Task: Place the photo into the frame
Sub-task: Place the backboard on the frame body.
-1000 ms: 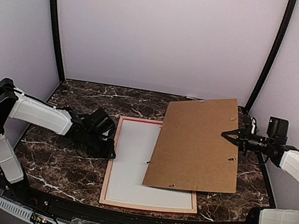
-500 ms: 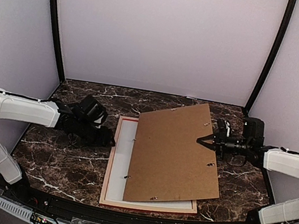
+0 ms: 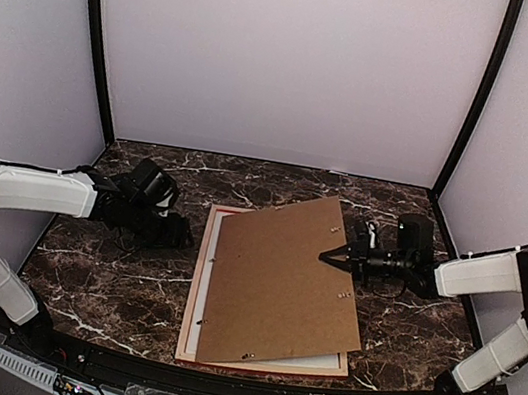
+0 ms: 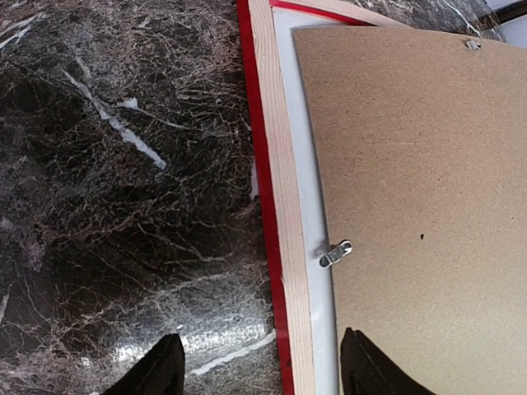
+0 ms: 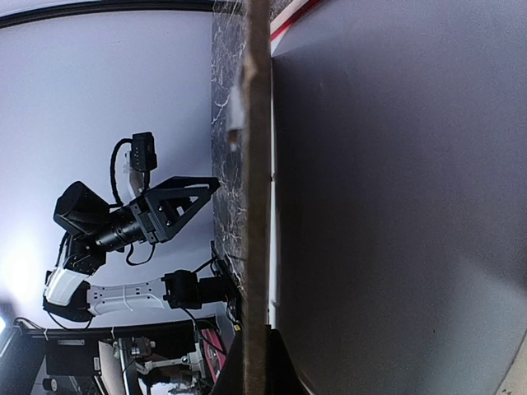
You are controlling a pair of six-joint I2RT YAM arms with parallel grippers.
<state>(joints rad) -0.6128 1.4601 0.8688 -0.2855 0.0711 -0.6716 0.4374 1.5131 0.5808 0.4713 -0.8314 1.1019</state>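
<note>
Overhead: the frame (image 3: 192, 299) lies back-up mid-counter (image 3: 99, 276), a white sheet (image 3: 226, 252) inside it (photo or mat, unclear). The right fingers (image 3: 327, 257) pinch the tilted backing board (image 3: 280, 281).
Left wrist: the left fingers (image 4: 259, 372) spread wide, empty, above the frame's left rail.
Right wrist: the board's edge sits clamped.

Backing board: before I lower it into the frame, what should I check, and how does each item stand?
1. Right gripper shut on the backing board at its right edge: ok.
2. Board square with the frame: not ok; it sits rotated against the rails.
3. Board lying flat: not ok; right edge raised.
4. Left gripper open: ok.
5. Left gripper clear of the frame: cannot tell; the wrist view shows its fingers either side of the left rail.
6. The photo seated underneath: cannot tell; only a white sheet shows.
</note>
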